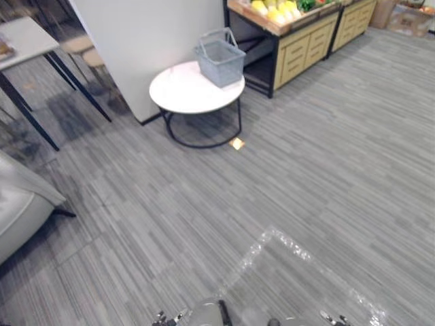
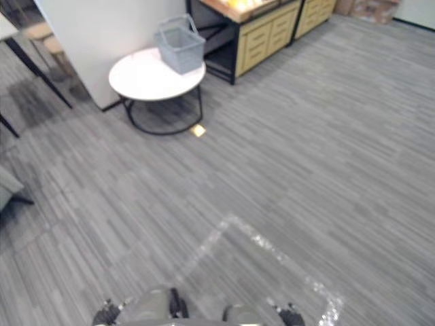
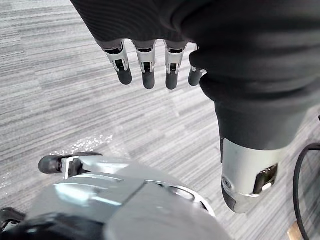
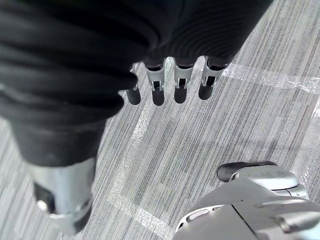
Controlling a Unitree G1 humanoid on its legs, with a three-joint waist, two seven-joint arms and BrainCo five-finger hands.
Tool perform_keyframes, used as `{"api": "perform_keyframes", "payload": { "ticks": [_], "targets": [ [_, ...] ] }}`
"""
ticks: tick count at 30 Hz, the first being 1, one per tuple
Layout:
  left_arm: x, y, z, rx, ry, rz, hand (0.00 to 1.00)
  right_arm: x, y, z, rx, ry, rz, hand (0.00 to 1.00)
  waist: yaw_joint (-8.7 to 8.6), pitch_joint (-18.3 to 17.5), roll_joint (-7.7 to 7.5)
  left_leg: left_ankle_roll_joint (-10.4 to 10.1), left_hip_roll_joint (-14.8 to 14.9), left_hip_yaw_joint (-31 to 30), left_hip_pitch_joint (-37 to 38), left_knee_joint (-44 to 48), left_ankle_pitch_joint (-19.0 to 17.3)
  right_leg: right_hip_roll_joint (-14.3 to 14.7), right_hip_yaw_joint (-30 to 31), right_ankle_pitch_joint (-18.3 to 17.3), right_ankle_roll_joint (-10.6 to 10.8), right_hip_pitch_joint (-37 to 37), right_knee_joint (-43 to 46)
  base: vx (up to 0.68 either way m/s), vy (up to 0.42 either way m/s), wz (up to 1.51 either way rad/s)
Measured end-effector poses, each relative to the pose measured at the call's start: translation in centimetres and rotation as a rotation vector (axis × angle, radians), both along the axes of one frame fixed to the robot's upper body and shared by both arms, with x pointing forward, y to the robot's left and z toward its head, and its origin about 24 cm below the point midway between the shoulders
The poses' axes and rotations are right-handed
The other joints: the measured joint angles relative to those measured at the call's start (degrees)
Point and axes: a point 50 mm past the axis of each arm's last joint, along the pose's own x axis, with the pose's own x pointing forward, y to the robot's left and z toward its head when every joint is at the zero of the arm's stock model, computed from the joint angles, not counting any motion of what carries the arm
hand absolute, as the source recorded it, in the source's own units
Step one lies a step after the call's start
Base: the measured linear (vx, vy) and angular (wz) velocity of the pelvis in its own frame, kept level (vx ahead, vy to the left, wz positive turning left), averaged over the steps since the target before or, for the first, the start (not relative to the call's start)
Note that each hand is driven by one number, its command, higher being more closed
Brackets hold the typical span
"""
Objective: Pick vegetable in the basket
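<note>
**Item 1. Left hand (image 3: 148, 75).** Fingers hang straight and relaxed, holding nothing. Only grey striped carpet (image 3: 60, 90) lies past the fingertips. Judged to be at rest because nothing to grasp is within reach.

**Item 2. Right hand (image 4: 181, 85).** Fingers likewise loose and straight, empty. Past their tips lies carpet crossed by a strip of shiny clear floor tape (image 4: 270, 77).

**Item 3. Yellow and green vegetables (image 1: 279, 10).** The task's goods. They are heaped on top of a light wooden produce stand with drawers (image 1: 299, 42), well apart from both sets of fingers at the far end of the room. None is in either hand.

**Item 4. Grey mesh shopping basket with a hoop handle (image 1: 219, 60).** It stands upright at the far edge of a round white table on a black wire frame (image 1: 180, 92), just beside the stand and well ahead of the fingers. No contents can be made out in it. Its spot next to the produce likely keeps the carry short.

**Item 5. Small yellow tag (image 1: 236, 143).** On the carpet by the table's foot, apart from everything else. Purpose cannot be told.

**Status.** Picking not yet begun. Judged next need: close the open stretch of carpet toward the stand.
</note>
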Motion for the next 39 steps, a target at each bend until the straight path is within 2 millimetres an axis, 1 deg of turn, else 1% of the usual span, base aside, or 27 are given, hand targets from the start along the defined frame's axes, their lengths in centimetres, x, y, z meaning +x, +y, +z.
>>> {"api": "perform_keyframes", "payload": {
  "ticks": [2, 4, 6, 7, 8, 9, 10, 11, 12, 14, 15, 16, 17, 19, 20, 21, 23, 25, 27, 29, 30, 32, 33, 35, 36, 37, 39],
  "targets": [
    [0.0, 0.0, 0.0, -0.001, 0.001, -0.001, 0.00, 1.2, -0.1, 0.3, -0.008, -0.029, 0.009, 0.00, 0.07, 0.12, 0.07, -0.08, -0.69, -0.84, -2.76, -2.13, -1.77, -1.14, 0.31, -0.86, 0.27, 0.27, 0.14, 0.19, 0.111, 0.02],
    [0.0, -0.1, 0.0, -0.001, 0.000, -0.002, 0.00, 3.0, 0.4, 0.6, -0.007, -0.068, 0.057, 0.00, 1.12, 0.31, -0.23, -0.22, -1.82, -1.00, -3.87, -14.70, -0.65, -3.51, 1.12, -1.64, 1.53, 0.49, -0.26, 0.22, 0.163, -0.17],
    [-0.4, -0.3, -0.1, -0.006, 0.010, 0.000, 0.00, 4.7, 0.5, 1.1, -0.024, -0.112, 0.116, 0.00, 1.50, 0.23, 0.31, -1.20, -2.67, -4.14, -3.37, -34.08, 5.50, -4.99, 2.28, -3.10, 3.97, 2.07, -1.57, 0.32, 0.270, -0.21],
    [-0.6, -0.5, -0.2, -0.010, 0.014, 0.002, 0.00, 5.0, 0.5, 1.2, -0.027, -0.118, 0.130, 0.00, 1.67, 0.07, 0.78, -1.53, -2.46, -5.07, -3.31, -37.67, 6.33, -4.98, 2.67, -3.44, 4.54, 2.71, -2.15, 0.46, 0.416, -0.37],
    [-0.8, -0.8, -0.3, -0.019, 0.022, 0.002, 0.00, 5.2, 0.6, 1.3, -0.034, -0.123, 0.149, 0.00, 2.50, 0.07, 1.93, -1.81, -1.35, -7.20, -3.55, -40.30, 6.80, -4.93, 3.64, -4.39, 6.10, 4.34, -3.24, 0.45, 0.434, -0.44],
    [-1.0, -0.6, -0.3, -0.015, 0.030, 0.001, 0.00, 5.1, 0.9, 1.2, -0.027, -0.119, 0.148, 0.00, 3.33, -0.18, 1.27, -1.70, -2.28, -6.63, -3.93, -35.92, 11.74, -6.96, 4.53, -5.46, 6.39, 6.16, -3.94, 0.47, 0.432, -0.49],
    [-1.1, -0.4, -0.2, -0.009, 0.031, 0.000, 0.00, 5.1, 1.3, 1.1, -0.015, -0.115, 0.152, 0.00, 3.73, -0.55, 0.10, -1.55, -3.36, -6.44, -4.52, -33.81, 11.77, -8.05, 5.43, -5.55, 5.88, 6.29, -3.54, 0.49, 0.359, -0.29],
    [-0.9, 0.2, -0.1, 0.008, 0.030, -0.002, 0.00, 5.6, 2.0, 1.1, 0.002, -0.132, 0.161, 0.00, 3.29, -1.47, -1.45, 0.74, -5.23, -5.42, -5.67, -31.50, 9.37, -10.06, 7.16, -3.51, 5.24, 5.25, -2.32, 0.40, 0.229, -0.12],
    [-0.8, 0.3, -0.1, 0.014, 0.028, 0.000, 0.00, 5.9, 2.1, 1.2, 0.007, -0.140, 0.168, 0.00, 3.04, -1.77, -1.97, 1.14, -6.02, -5.07, -5.75, -30.88, 8.65, -10.91, 8.09, -2.11, 5.86, 4.27, -0.98, 0.61, 0.349, -0.06],
    [-0.6, 0.6, 0.0, 0.025, 0.025, 0.006, 0.00, 5.9, 1.9, 1.2, 0.010, -0.143, 0.163, 0.00, 3.32, -2.65, -2.87, 4.66, -7.92, -2.45, -3.42, -30.34, 6.18, -13.20, 12.34, 3.79, 7.53, 1.57, 5.25, 0.60, 0.348, -0.20],
    [-0.6, 0.6, 0.0, 0.027, 0.026, 0.007, 0.00, 5.8, 1.8, 1.2, 0.009, -0.141, 0.156, 0.00, 3.44, -2.71, -2.85, 5.22, -8.33, -1.88, -2.07, -30.82, 5.59, -13.55, 13.43, 5.64, 7.74, 0.90, 7.34, 0.48, 0.264, -0.33],
    [-0.6, 0.5, 0.0, 0.026, 0.027, 0.008, 0.00, 5.5, 1.6, 1.1, 0.005, -0.135, 0.154, 0.00, 3.48, -2.94, -2.51, 5.92, -8.76, -0.93, 0.71, -32.06, 4.25, -13.67, 15.58, 10.20, 7.72, -1.31, 12.65, 0.45, 0.266, -0.34],
    [-0.5, 0.5, 0.1, 0.031, 0.022, 0.004, 0.00, 5.2, 1.6, 1.0, 0.006, -0.127, 0.154, 0.00, 3.29, -3.06, -2.51, 6.14, -9.37, -0.48, 3.68, -33.38, 2.47, -13.93, 16.42, 15.77, 7.86, -4.44, 20.37, 0.44, 0.263, -0.28],
    [0.0, 0.9, 0.3, 0.048, 0.007, -0.024, 0.00, 4.5, 1.8, 0.8, 0.010, -0.108, 0.156, 0.00, 2.70, -3.15, -3.16, 7.09, -10.72, -0.12, 7.91, -34.30, -0.08, -15.30, 16.08, 21.45, 8.39, -9.93, 34.52, 0.41, 0.207, -0.09],
    [0.7, 0.9, 0.5, 0.055, -0.008, -0.051, 0.00, 3.8, 1.8, 0.6, 0.004, -0.089, 0.168, 0.00, 2.38, -3.05, -3.13, 7.53, -11.28, -0.31, 11.00, -34.52, -1.83, -15.54, 14.52, 19.45, 7.31, -14.36, 45.14, 0.39, 0.160, -0.04],
    [0.9, 0.9, 0.6, 0.057, -0.018, -0.056, 0.00, 3.7, 1.6, 0.6, 0.002, -0.089, 0.159, 0.00, 2.23, -2.95, -2.96, 7.65, -11.47, -0.45, 12.91, -35.24, -2.35, -15.35, 13.31, 17.54, 6.76, -15.95, 48.78, 0.42, 0.141, -0.03],
    [1.7, 0.7, 0.7, 0.060, -0.042, -0.071, 0.00, 3.1, 0.9, 0.7, -0.017, -0.079, 0.147, 0.00, 0.84, -2.33, -1.67, 7.87, -11.71, -1.08, 21.38, -39.17, -3.80, -14.36, 5.45, 7.10, 4.30, -20.51, 54.18, 0.43, 0.112, 0.04],
    [2.5, 0.7, 1.0, 0.063, -0.066, -0.068, 0.00, 3.0, 1.0, 0.7, -0.017, -0.082, 0.146, 0.00, -0.52, -2.24, -1.51, 7.78, -11.10, -1.85, 24.72, -40.56, -4.96, -12.85, -0.41, 2.37, 3.48, -23.96, 48.86, 0.35, 0.008, 0.21],
    [3.9, 0.2, 1.2, 0.052, -0.108, -0.068, 0.00, 2.8, 0.8, 0.7, -0.018, -0.082, 0.131, 0.00, -0.82, -2.12, -0.82, 7.00, -9.55, -2.62, 26.08, -40.68, -6.22, -10.52, -4.25, 2.11, 3.09, -27.01, 36.62, 0.41, -0.102, 0.34],
    [4.7, -0.6, 1.3, 0.033, -0.132, -0.068, 0.00, 2.3, 0.8, 0.6, -0.017, -0.072, 0.115, 0.00, -1.00, -1.81, -0.26, 5.57, -7.98, -3.94, 27.74, -41.31, -7.14, -8.51, -4.74, 3.79, 4.35, -28.53, 21.94, 0.38, -0.149, 0.40],
    [4.9, -0.7, 1.4, 0.029, -0.137, -0.058, 0.00, 2.1, 0.7, 0.5, -0.013, -0.067, 0.090, 0.00, -1.55, -1.66, -0.06, 4.00, -6.59, -3.95, 29.19, -41.36, -8.13, -7.40, -3.02, 8.37, 4.52, -28.50, 8.91, 0.38, -0.187, 0.40],
    [4.4, -1.2, 1.1, 0.012, -0.126, -0.042, 0.00, 1.9, 1.0, 0.4, -0.007, -0.064, 0.069, 0.00, -1.75, -1.67, -0.42, 2.07, -5.56, -4.15, 31.65, -41.42, -9.89, -7.27, -0.34, 12.64, 5.24, -27.90, -0.92, 0.56, -0.287, 0.29],
    [3.7, -1.3, 0.9, 0.002, -0.110, -0.011, 0.00, 1.7, 1.0, 0.4, -0.007, -0.061, 0.064, 0.00, -1.74, -1.68, -0.91, 1.43, -4.78, -4.32, 33.92, -41.37, -11.59, -7.52, 0.20, 16.19, 5.14, -27.46, -1.07, 0.66, -0.357, 0.11],
    [2.7, -2.1, 0.3, -0.027, -0.075, 0.019, 0.00, 1.8, 0.7, 0.6, -0.016, -0.070, 0.064, 0.00, -1.80, -1.77, 0.79, 1.07, -2.66, -4.83, 35.18, -38.42, -11.79, -6.63, -0.95, 18.74, 4.91, -28.18, 5.51, 0.50, -0.297, 0.07],
    [2.5, -2.6, 0.2, -0.041, -0.067, 0.022, 0.00, 1.8, 0.5, 0.6, -0.019, -0.071, 0.060, 0.00, -1.84, -2.11, 1.47, 0.57, -1.69, -5.14, 34.85, -36.82, -11.27, -5.96, -1.19, 18.23, 4.10, -28.22, 6.77, 0.54, -0.370, -0.05],
    [2.2, -3.5, 0.0, -0.065, -0.060, 0.033, 0.00, 1.8, 0.0, 0.7, -0.033, -0.071, 0.059, 0.00, -1.63, -2.79, 2.77, -0.53, 0.26, -5.60, 33.39, -32.81, -9.37, -4.10, -1.65, 16.34, 1.41, -27.83, 7.68, 0.64, -0.440, -0.20],
    [2.3, -3.5, 0.0, -0.066, -0.061, 0.037, 0.00, 2.0, -0.2, 0.8, -0.037, -0.075, 0.065, 0.00, -1.34, -3.15, 3.40, -1.84, 2.35, -7.98, 29.22, -22.67, -4.27, -2.00, -2.30, 14.01, 0.09, -25.42, 7.07, 0.57, -0.372, -0.17]
  ]
}}
